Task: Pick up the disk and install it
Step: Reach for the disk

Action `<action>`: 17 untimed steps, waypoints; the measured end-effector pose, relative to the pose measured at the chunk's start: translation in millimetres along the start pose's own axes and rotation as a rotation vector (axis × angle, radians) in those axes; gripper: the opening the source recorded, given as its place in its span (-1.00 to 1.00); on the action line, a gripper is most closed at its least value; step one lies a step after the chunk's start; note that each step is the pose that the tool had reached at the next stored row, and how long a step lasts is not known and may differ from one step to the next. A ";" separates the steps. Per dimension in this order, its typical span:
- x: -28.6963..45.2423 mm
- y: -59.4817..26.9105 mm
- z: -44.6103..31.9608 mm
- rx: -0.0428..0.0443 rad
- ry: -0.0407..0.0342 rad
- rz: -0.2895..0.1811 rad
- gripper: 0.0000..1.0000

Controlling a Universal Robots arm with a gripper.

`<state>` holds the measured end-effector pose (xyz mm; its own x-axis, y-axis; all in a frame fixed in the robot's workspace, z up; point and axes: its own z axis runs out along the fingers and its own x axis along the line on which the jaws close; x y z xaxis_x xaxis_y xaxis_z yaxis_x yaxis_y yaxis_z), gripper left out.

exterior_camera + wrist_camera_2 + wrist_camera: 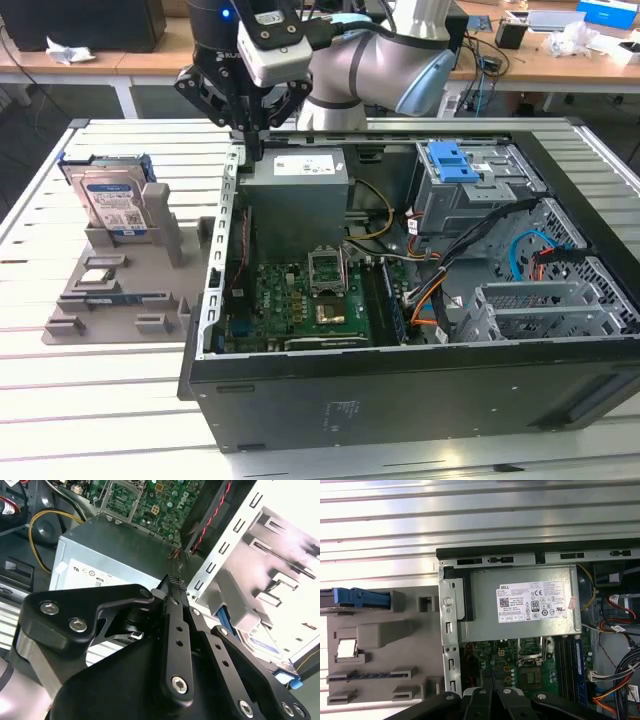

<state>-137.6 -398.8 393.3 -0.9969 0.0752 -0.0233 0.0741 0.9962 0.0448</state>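
The disk (115,205), barcode label showing, stands upright in a gray holder (150,275) near the edge of the table (60,400) at the exterior view's left, while the closed, empty jaws hang over the computer case (400,390) rim.

**Exterior view:** from off the arm, you look down obliquely across the slatted table (120,400) onto the whole open computer case (400,400), at middle range.

**First wrist view:** you look straight down on the power supply (485,615) and the grey holder (380,635) beside the case.

**Second wrist view:** you look closely along the gripper (173,582), fingers together, toward that power supply.

All three views share the power supply and the case wall next to it.
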 end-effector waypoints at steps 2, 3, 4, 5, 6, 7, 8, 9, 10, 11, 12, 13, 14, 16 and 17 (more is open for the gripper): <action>2.0 -0.1 -0.1 0.0001 0.0000 0.000 -0.79; 3.1 -0.2 -0.1 0.0001 0.0000 0.000 -0.79; 3.8 -0.3 -0.2 0.0002 0.0000 0.000 -0.79; 5.5 -0.4 -0.2 0.0001 0.0000 0.000 -0.79; 6.6 -0.5 -0.2 0.0001 0.0000 0.000 -0.79; 7.1 -0.5 -0.2 0.0001 0.0000 0.000 -0.79; 9.4 -0.7 -0.3 0.0002 0.0000 0.000 -0.79; 13.2 -1.0 -0.4 0.0001 0.0000 0.000 -0.79; 15.3 -1.2 -0.5 0.0002 0.0000 0.000 -0.79; 17.4 -1.3 -0.5 0.0001 0.0000 0.000 -0.79; 19.4 -1.4 -0.5 0.0001 0.0000 0.000 -0.79; 21.4 -1.6 -0.6 0.0001 0.0000 0.000 -0.79; 23.2 -1.7 -0.7 0.0002 0.0000 0.000 -0.79; 26.3 -1.9 -0.7 0.0002 0.0000 0.000 -0.79; 28.1 -2.1 -0.8 0.0001 0.0000 0.000 -0.79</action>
<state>-165.7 -398.9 393.3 -0.9969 0.0753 -0.0233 0.0742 0.9962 0.0448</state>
